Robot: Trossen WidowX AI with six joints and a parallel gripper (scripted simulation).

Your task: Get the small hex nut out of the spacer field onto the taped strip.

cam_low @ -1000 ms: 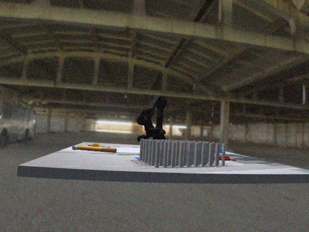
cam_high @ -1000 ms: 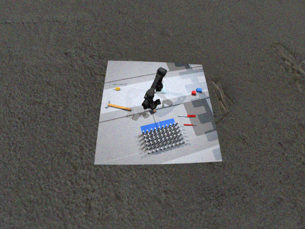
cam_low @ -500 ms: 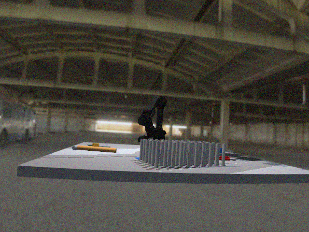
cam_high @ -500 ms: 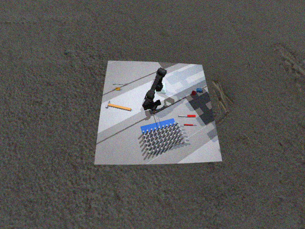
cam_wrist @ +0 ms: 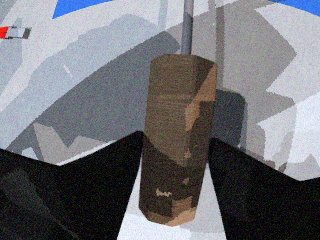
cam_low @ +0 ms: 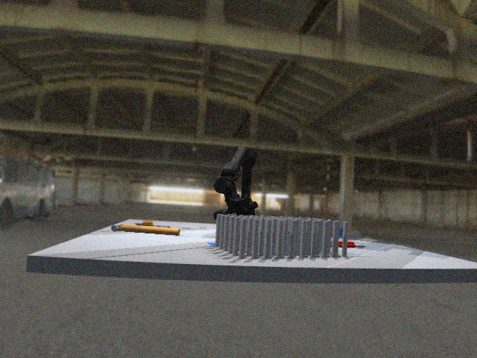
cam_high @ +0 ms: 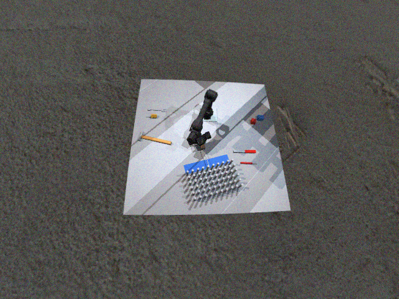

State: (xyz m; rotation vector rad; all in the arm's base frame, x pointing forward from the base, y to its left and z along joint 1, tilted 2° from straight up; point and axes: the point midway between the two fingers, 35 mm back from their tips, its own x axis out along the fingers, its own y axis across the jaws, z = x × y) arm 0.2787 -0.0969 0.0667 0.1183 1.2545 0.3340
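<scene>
My gripper (cam_high: pixel 201 145) (cam_wrist: pixel 176 142) is shut on the wooden handle (cam_wrist: pixel 175 110) of a tool, in front of the spacer field. The tool's thin metal rod (cam_wrist: pixel 187 27) runs from the handle toward the blue taped strip (cam_high: pixel 193 166) (cam_low: pixel 211 244) (cam_wrist: pixel 85 5). In the top view the rod reaches over the strip to about the front row of spacers; its tip cannot be made out. The grey metal spacers (cam_high: pixel 200 196) (cam_low: pixel 241 239) stand upright in close rows behind the strip. In the exterior view they hide the gripper's lower part. The hex nut cannot be made out in any view.
An orange-handled hammer (cam_high: pixel 158 139) (cam_low: pixel 148 229), a yellow piece (cam_high: pixel 154 116) (cam_low: pixel 147 223) and a thin dark tool (cam_high: pixel 156 110) lie left. Two red-handled tools (cam_high: pixel 250 151) (cam_high: pixel 246 162) lie right of the strip. A red block (cam_high: pixel 253 121) and a blue block (cam_high: pixel 260 118) lie farther right.
</scene>
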